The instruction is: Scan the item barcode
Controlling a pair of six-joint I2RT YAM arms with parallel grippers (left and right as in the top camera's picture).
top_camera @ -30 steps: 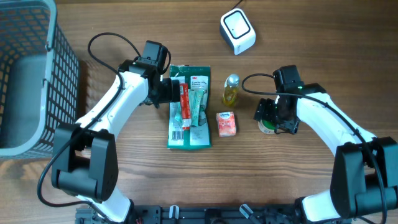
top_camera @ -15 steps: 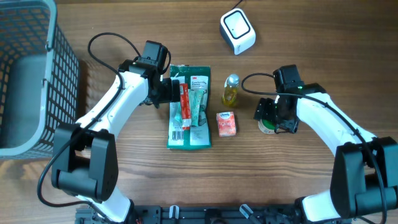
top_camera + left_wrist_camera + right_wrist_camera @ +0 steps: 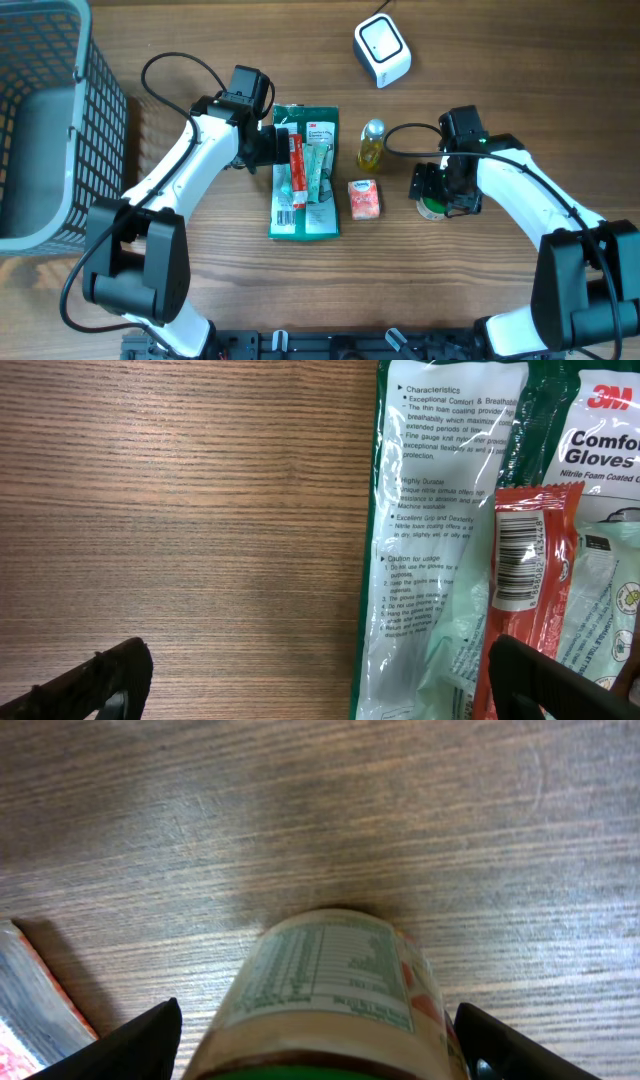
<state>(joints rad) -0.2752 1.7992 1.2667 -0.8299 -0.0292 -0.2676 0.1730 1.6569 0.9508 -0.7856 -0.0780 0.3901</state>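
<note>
overhead: a wooden desk (image 3: 200, 300) with a row of goods between two arms.
basket: a grey mesh basket (image 3: 95, 110) stands at the far left of the desk; only its grey floor shows inside.
scanner: a white scanner (image 3: 382, 50) sits at the far edge, well apart from both arms.
gloves pack: a green gloves pack (image 3: 312, 205) lies flat in the middle, with a red packet (image 3: 296, 170) on top of it.
bottle: a small bottle (image 3: 371, 145) holding yellow liquid lies just right of the gloves pack, with an orange tissue pack (image 3: 364, 198) below it.
jar: a labelled jar (image 3: 429, 209) with a green lid stands on the desk right of the tissue pack.
left tool: the left tool (image 3: 272, 148) is spread fully wide and grips nothing; in the left wrist view one finger hangs over bare wood and the other over the red packet, whose barcode faces up.
right tool: the right tool (image 3: 432, 195) is spread wide with a finger on either side of the jar; whether the pads touch it cannot be told.
change: the right tool has shifted slightly toward the near edge and covers more of the jar than a second ago; its cable loop has moved a little too.
unchanged: the left arm, the packs, the bottle and the scanner lie as before.
</note>
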